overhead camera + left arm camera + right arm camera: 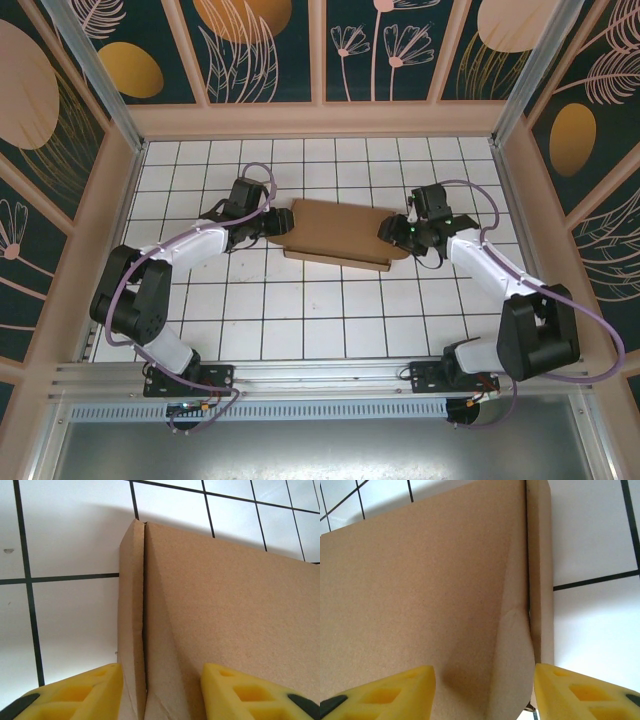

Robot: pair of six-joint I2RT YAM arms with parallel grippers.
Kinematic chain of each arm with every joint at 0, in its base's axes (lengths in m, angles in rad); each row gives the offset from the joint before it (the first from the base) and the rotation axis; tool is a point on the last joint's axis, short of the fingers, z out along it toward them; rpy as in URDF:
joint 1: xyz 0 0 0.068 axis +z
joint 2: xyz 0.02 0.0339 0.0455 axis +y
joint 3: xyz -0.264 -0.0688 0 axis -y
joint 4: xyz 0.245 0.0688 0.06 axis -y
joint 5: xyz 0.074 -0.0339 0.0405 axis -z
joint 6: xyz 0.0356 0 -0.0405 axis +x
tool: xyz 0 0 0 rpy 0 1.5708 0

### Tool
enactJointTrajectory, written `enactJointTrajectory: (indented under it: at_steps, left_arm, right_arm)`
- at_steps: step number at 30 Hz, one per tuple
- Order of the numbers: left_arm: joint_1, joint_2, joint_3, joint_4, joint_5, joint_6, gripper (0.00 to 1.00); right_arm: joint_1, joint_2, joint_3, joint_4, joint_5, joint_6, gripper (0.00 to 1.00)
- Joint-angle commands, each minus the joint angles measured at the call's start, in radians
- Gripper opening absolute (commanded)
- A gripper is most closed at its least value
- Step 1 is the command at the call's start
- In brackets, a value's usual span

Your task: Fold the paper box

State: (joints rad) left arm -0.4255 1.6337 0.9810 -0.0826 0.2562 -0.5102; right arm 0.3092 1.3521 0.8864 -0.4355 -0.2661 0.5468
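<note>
The paper box (pixel 340 235), a plain brown cardboard piece lying low, rests on the white tiled floor at mid-table. My left gripper (pixel 272 222) is at its left end and my right gripper (pixel 392 232) at its right end. In the left wrist view the yellow fingers (pixel 85 692) of the left gripper (pixel 161 695) stand apart astride a folded end flap and its dark crease on the box (pixel 225 605). In the right wrist view the right gripper (pixel 485 692) is open too. Its fingers (pixel 570 690) flank a rounded flap and a narrow side strip of the box (pixel 420 580).
Wooden frame walls with patterned panels (pixel 310 115) enclose the tiled floor (pixel 320 320) on three sides. A metal rail (pixel 320 385) with both arm bases runs along the near edge. Open tiles lie in front of and behind the box.
</note>
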Motion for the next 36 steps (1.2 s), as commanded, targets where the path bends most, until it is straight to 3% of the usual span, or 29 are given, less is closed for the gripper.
enactJointTrajectory:
  at_steps: [1,8,16,26,36]
  left_arm:
    - [-0.01,0.054,-0.014,-0.125,0.098,-0.024,0.44]
    - [-0.01,0.05,-0.015,-0.07,0.253,-0.095,0.43]
    - [0.006,0.063,0.016,-0.09,0.331,-0.125,0.45]
    - [0.033,0.072,0.011,0.007,0.472,-0.254,0.44]
    - [0.036,0.074,0.01,0.023,0.495,-0.272,0.4]
  right_arm:
    - [-0.002,0.025,-0.027,0.06,-0.096,0.04,0.51]
    - [-0.031,0.014,-0.067,0.131,-0.17,0.092,0.43]
    - [-0.053,0.0,-0.068,0.136,-0.185,0.089,0.42]
    - [-0.102,-0.027,-0.087,0.191,-0.308,0.134,0.41]
    - [-0.103,-0.027,-0.092,0.206,-0.319,0.15,0.39]
